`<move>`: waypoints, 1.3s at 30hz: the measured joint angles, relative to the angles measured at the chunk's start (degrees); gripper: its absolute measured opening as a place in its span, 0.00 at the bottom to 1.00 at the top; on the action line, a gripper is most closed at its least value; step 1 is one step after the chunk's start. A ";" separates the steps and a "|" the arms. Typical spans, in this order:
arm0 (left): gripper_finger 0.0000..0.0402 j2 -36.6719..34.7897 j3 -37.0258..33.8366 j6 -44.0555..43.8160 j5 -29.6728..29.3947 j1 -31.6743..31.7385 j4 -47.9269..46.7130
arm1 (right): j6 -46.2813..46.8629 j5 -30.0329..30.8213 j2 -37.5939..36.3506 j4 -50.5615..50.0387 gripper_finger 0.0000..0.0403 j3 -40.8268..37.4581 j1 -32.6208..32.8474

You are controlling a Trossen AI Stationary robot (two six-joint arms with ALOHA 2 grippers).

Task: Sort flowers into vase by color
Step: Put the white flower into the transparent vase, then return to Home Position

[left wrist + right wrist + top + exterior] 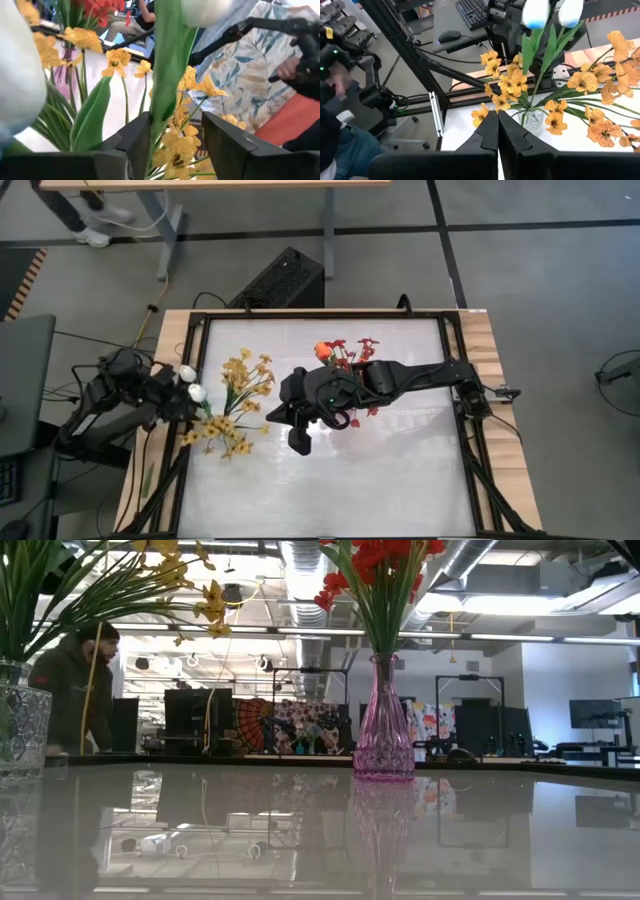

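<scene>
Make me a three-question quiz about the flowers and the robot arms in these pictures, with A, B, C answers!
1. Where are the red flowers?
A. In the pink vase
B. Flat on the table
C. In the clear vase

2. What colour are the tulip buds by the left gripper?
A. Blue
B. White
C. Purple

3. How are the right gripper's fingers?
A. Wide open
B. Holding a yellow flower
C. Shut and empty

Answers:
1. A, the low view shows red blossoms rising from the pink vase.
2. B, the high view shows two white buds at the table's left edge.
3. C, the right wrist view shows its fingers pressed together with nothing between them.
</scene>
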 joint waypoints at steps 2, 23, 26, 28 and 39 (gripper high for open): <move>0.43 0.27 0.40 -1.94 0.04 0.01 -1.28 | -0.02 0.00 0.00 -0.83 0.07 0.00 -0.27; 0.43 2.82 5.88 -22.01 19.36 -0.03 3.08 | -1.01 -6.05 -0.91 -4.75 0.07 0.20 -3.43; 0.43 2.82 8.62 -23.99 17.84 -0.03 6.42 | -1.91 -6.08 -2.04 -4.84 0.07 0.20 -3.16; 0.43 2.82 10.18 -24.43 16.91 -0.04 6.40 | -1.92 -6.08 -2.89 -6.35 0.07 0.20 -2.69; 0.33 2.59 13.31 -23.64 18.20 0.50 -9.25 | 4.48 -1.96 -5.67 -17.82 0.06 0.22 8.22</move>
